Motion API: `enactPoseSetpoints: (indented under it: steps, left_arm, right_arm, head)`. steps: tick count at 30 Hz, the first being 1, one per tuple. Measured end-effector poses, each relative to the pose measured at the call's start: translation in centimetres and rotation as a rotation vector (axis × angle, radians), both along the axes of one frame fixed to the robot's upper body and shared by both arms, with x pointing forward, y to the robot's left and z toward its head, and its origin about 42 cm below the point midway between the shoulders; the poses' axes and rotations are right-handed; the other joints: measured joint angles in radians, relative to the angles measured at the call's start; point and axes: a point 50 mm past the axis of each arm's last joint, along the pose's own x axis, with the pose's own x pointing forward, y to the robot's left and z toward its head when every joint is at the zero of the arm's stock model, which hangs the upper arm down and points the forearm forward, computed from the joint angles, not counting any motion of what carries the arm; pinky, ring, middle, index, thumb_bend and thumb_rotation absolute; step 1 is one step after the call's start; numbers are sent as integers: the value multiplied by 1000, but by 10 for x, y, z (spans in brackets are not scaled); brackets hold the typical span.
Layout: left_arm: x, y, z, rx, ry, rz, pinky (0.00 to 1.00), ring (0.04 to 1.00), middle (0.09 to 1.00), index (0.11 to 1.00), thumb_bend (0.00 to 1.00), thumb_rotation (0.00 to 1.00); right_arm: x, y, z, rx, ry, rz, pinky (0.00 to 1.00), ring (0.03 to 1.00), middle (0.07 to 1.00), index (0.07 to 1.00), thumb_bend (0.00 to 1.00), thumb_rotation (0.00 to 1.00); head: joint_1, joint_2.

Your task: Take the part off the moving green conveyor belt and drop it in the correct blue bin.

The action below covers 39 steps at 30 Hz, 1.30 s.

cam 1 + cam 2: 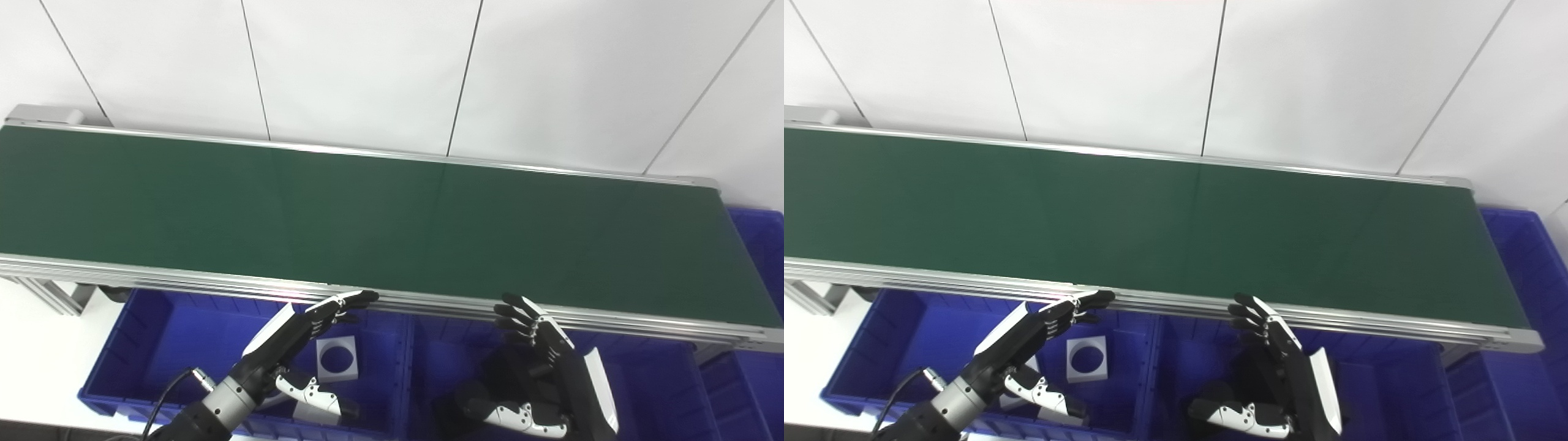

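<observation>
Now we hold our left hand (294, 334) and right hand (539, 361) spread and empty at the bottom of the frame, over the blue bins (153, 318). Three white parts lie in the left bin. We see no part on the green belt (392, 226), so we think we must wait, then reach up.

The green conveyor belt (380, 220) runs between silver rails (184, 278), its visible surface plain dark green.

Left hand (294, 334), right hand (539, 361), fingers spread
</observation>
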Motion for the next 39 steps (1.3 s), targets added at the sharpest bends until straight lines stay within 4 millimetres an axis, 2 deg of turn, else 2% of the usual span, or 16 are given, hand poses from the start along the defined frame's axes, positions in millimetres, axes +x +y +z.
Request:
enactPoseSetpoints:
  steps: [7, 16, 20, 27, 39]
  left_arm:
    - [0, 3, 6, -36, -12, -2, 823, 874, 902, 867, 973, 221]
    - [-4, 14, 1, -64, 5, 40, 838, 888, 910, 873, 956, 151]
    - [-5, 17, 1, -82, -2, 49, 847, 896, 924, 892, 936, 141]
    - [-4, 27, -4, -84, 6, 77, 840, 885, 914, 889, 941, 138]
    - [-3, 33, -5, -105, 7, 77, 848, 884, 906, 882, 952, 122]
  right_arm:
    - [-1, 3, -2, -13, 12, 3, 671, 738, 790, 852, 956, 369]
    - [-1, 5, -4, -22, 20, 4, 695, 751, 800, 864, 934, 363]
    - [-2, 9, -4, -28, 29, 8, 716, 761, 808, 868, 930, 375]
    - [-1, 17, -6, -34, 39, 10, 738, 774, 816, 878, 933, 420]
    - [1, 21, -8, -39, 61, 0, 740, 774, 826, 880, 917, 390]
  head:
    - [-29, 3]
    - [-75, 2]
    - [-156, -6]
    - [-190, -11]
    - [-247, -14]
